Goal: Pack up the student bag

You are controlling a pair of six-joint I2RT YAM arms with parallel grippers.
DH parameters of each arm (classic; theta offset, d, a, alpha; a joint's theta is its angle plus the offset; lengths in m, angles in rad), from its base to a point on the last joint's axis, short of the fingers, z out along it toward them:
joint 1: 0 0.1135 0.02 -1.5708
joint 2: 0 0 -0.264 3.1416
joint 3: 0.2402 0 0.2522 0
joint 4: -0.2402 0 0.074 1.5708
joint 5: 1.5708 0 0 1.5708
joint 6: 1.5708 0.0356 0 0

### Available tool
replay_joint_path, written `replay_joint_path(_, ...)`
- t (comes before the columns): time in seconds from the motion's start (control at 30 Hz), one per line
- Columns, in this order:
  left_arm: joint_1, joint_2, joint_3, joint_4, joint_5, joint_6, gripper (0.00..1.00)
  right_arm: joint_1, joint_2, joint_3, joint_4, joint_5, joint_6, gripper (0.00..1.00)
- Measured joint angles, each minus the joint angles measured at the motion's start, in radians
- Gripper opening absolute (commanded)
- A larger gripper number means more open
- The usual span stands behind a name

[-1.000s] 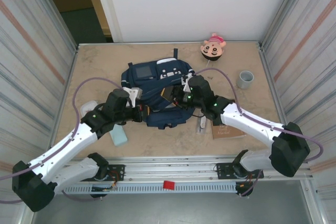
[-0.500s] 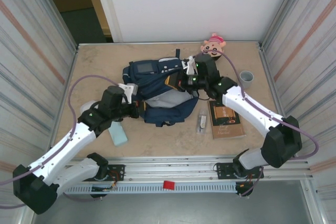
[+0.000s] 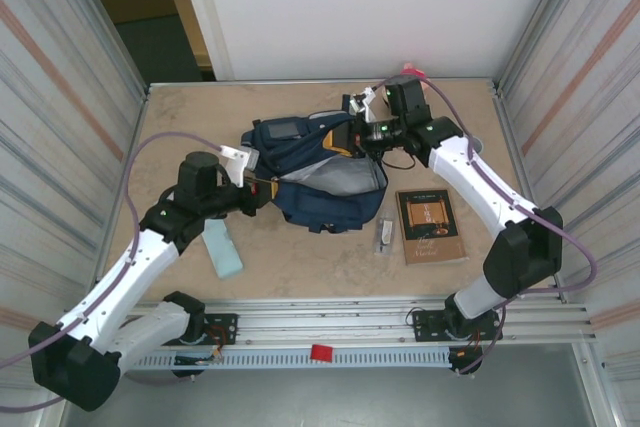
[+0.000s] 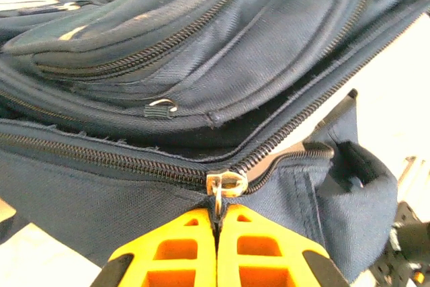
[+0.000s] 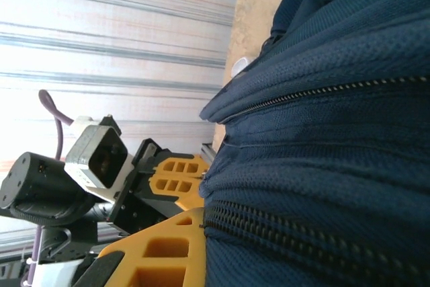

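The student bag (image 3: pixel 318 187) lies in the middle of the table (image 3: pixel 300 267), between my two arms, and its big mouth is pulled open. My left gripper (image 4: pixel 216 223) is pinched tight on the little metal zipper pull (image 4: pixel 225 183) at the bag's left end. My right gripper (image 3: pixel 357 137) grips the blue cloth on the bag's far side. A brown book (image 3: pixel 430 227) lies near the bag, on its right.

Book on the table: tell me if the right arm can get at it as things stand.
Probably not at once: the right gripper looks clamped on the student bag and would have to let go. Otherwise the book lies uncovered beside that arm's forearm, with nothing on it.
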Motion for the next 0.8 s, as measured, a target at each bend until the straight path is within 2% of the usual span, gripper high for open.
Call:
replay_joint_path(0.1,0.010,-0.001,0.000,-0.004,0.105,0.028,0.00,-0.025,0.008,0.029,-0.056,-0.026,-0.044,0.01)
replay_joint_path(0.2,0.011,-0.017,0.002,-0.039,0.151,0.066,0.00,-0.037,0.019,0.051,-0.101,-0.049,-0.084,0.01)
replay_joint_path(0.37,0.011,-0.041,0.013,-0.119,0.105,0.145,0.00,-0.038,0.047,0.073,-0.169,-0.088,-0.148,0.01)
replay_joint_path(0.6,0.011,0.062,0.025,-0.103,0.047,0.171,0.00,-0.030,0.054,0.077,-0.178,-0.089,-0.170,0.01)
replay_joint_path(0.7,0.011,0.107,0.025,-0.075,0.055,0.167,0.00,-0.022,0.054,0.077,-0.171,-0.072,-0.169,0.01)
replay_joint_path(0.8,0.013,0.135,0.023,-0.059,0.104,0.163,0.00,-0.018,0.054,0.077,-0.163,-0.043,-0.160,0.06)
